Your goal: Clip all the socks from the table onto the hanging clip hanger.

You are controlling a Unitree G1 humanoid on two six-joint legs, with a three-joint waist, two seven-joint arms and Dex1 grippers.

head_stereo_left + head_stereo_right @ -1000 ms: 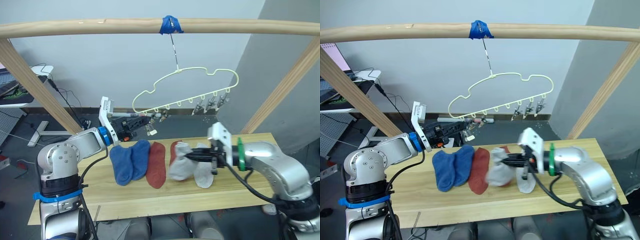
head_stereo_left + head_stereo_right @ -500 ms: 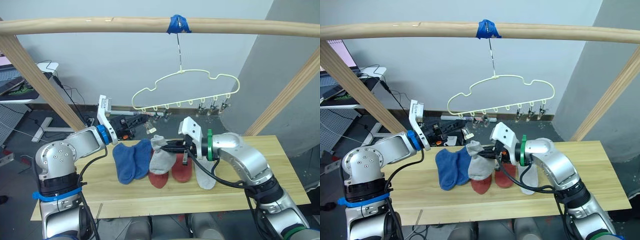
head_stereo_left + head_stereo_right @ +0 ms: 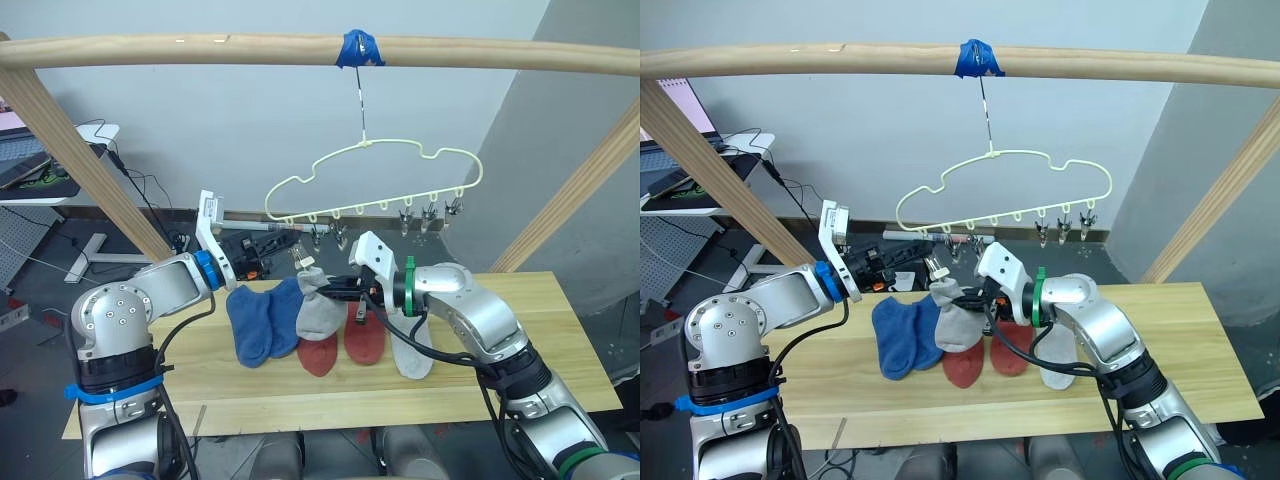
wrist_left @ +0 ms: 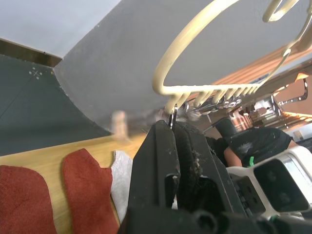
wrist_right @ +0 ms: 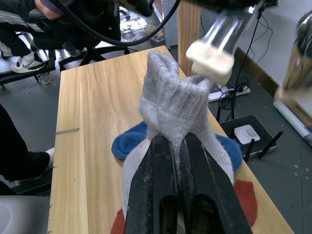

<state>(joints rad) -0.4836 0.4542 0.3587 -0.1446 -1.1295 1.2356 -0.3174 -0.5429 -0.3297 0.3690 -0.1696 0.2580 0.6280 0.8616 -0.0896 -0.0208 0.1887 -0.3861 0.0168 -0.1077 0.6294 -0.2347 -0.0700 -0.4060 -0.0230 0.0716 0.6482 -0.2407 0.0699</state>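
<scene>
My right gripper (image 3: pixel 335 288) is shut on a light grey sock (image 3: pixel 318 306) and holds it up above the table (image 3: pixel 520 340), just under my left gripper (image 3: pixel 293 238). The left gripper is shut on a small metal clip (image 4: pixel 173 118) at the left end of the pale-yellow clip hanger (image 3: pixel 370 180). In the right wrist view the sock's cuff (image 5: pixel 170 105) stands above the fingers, close to a pale clip end (image 5: pixel 210 59). Two blue socks (image 3: pixel 258 320), two rust-red socks (image 3: pixel 322 352) and another light grey sock (image 3: pixel 410 345) lie on the table.
The hanger hangs by its hook from a horizontal wooden pole (image 3: pixel 200 50), at a blue tape wrap (image 3: pixel 358 48). Slanted poles (image 3: pixel 80 150) stand at both sides. More clips (image 3: pixel 430 214) hang at the hanger's right. A seated person's legs (image 5: pixel 29 19) are at the near side of the table.
My right gripper has carried the grey sock left, close under the clip held by the left gripper. The left arm has hardly moved.
</scene>
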